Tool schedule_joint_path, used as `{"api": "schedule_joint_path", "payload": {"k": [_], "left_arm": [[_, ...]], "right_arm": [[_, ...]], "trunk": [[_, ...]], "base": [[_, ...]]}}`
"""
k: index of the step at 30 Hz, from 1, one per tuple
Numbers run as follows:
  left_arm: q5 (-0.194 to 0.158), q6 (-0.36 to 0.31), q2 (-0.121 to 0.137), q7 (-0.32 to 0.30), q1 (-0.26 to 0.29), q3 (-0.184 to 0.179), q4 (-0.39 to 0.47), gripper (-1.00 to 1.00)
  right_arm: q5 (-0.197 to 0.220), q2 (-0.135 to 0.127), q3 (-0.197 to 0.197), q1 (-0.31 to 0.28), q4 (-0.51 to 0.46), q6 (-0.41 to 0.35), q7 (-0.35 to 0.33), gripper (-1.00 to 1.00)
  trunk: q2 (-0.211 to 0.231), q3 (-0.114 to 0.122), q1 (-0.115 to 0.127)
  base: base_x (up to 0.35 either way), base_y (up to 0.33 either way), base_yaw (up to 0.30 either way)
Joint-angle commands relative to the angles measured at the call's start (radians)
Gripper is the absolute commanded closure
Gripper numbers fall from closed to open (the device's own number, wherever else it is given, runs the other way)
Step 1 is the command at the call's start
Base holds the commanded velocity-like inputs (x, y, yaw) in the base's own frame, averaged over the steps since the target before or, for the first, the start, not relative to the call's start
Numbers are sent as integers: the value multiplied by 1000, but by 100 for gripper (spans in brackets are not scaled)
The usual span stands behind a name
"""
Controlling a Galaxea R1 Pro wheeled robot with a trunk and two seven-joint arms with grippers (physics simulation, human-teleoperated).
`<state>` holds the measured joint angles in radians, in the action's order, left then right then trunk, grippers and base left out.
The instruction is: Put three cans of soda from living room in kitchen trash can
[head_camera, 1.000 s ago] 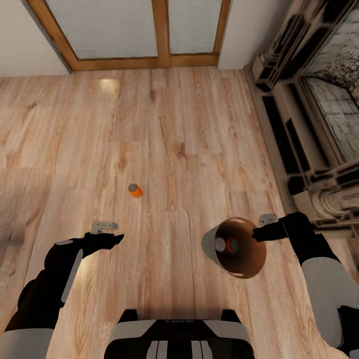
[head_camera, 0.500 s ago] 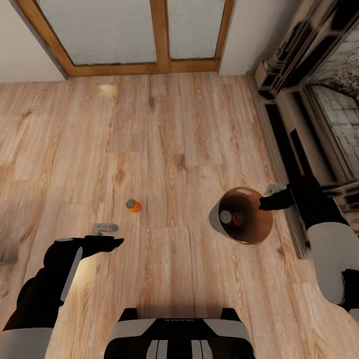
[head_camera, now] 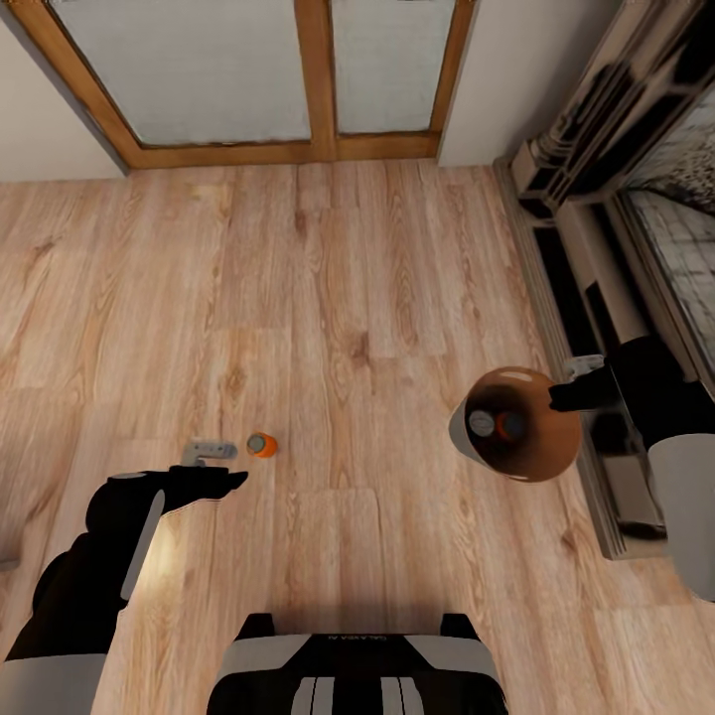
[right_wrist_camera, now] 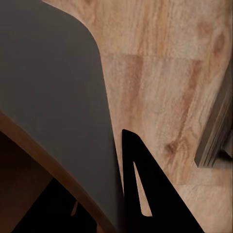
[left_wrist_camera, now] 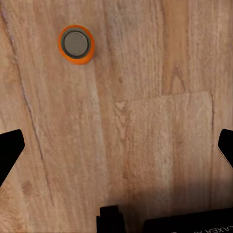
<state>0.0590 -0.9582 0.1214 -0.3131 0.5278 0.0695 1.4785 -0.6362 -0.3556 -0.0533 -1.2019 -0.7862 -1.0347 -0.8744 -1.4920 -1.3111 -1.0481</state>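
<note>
Third small orange soda can [head_camera: 261, 444] stands loose on the floor; your spread-fingered left gripper [head_camera: 220, 467] must descend. Right gripper [head_camera: 562, 397] clamps the glossy brown round bin [head_camera: 536, 449].

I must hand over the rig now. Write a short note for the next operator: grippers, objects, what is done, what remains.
Left gripper: open, empty, high over the floor.
Right gripper: shut on the rim of the trash can, holding it above the wood floor near the fireplace.
Two soda cans are already inside the bin.
The third soda can stands upright on the floor just ahead of the left gripper, apart from its fingers.
Left to do: grasp that can, drop it in the bin, then take the bin to the kitchen.
</note>
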Motion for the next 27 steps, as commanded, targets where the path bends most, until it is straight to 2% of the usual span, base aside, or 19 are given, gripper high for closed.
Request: {"api": "schedule_joint_path", "payload": {"k": [1,5,10,18,25,27], "left_arm": [[0,1,0,0,0,0,0,-100],[1,3,0,0,0,1,0,-100],[-2,-25,-29,28,29,2,5,-100],[-2,-29,-31,73,34,2,5,-100],[-2,-29,-31,80,34,2,5,-100],[2,-18,-37,68,27,0,3,-100]], "right_arm": [[26,1,3,0,0,-13,-5,100],[27,3,27,-1,1,-13,-6,100],[-68,31,27,-28,9,3,-20,100],[-211,75,27,-73,9,29,-42,100],[-239,75,27,-113,9,42,-55,100],[-230,63,38,-101,-1,36,-38,100]], "trunk": [[0,0,0],[0,0,0],[0,0,0],[0,0,0],[0,0,0],[0,0,0]], "base": [[326,0,0],[326,0,0],[0,0,0],[0,0,0],[0,0,0],[72,43,0]]}}
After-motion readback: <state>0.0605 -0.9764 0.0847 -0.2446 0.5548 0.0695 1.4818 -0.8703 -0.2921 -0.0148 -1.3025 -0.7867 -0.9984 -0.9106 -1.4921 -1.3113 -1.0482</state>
